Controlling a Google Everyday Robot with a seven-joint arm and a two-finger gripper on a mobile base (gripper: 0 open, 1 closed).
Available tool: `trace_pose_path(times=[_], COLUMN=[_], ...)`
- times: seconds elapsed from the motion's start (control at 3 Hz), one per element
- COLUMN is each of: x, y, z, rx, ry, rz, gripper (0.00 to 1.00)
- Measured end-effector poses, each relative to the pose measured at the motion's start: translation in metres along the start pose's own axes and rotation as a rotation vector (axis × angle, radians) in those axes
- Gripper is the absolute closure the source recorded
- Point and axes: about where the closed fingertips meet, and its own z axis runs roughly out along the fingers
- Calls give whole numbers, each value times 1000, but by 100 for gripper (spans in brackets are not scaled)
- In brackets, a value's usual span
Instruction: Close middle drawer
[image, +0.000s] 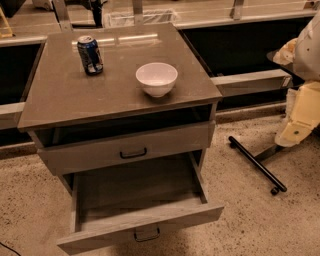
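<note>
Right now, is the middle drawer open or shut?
Open: the middle drawer is pulled far out, its bare tray floor showing. The gripper hangs at the right edge, apart from it.

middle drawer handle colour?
Black loop handle on the grey middle drawer, camera view. The gripper sits at right edge.

The cabinet top (65, 95) is showing matt grey wood grain, catching a soft sheen near its back edge. The middle drawer (135, 187) is wearing the same grey grain, its loop handle (146, 234) looking black and metallic. The soda can (90, 54) is gleaming as glossy printed metal; the white bowl (156, 78) is shining like glazed ceramic. The gripper (299, 122), at the right edge, is looking like smooth cream plastic. The floor (250, 220) is appearing rough and speckled.
</note>
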Motion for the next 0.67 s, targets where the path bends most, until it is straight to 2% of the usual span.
trace_pose_path(times=[0.67], x=[1], y=[-2], z=[5], rx=[-19], ry=[-26], rz=[8], gripper=[0])
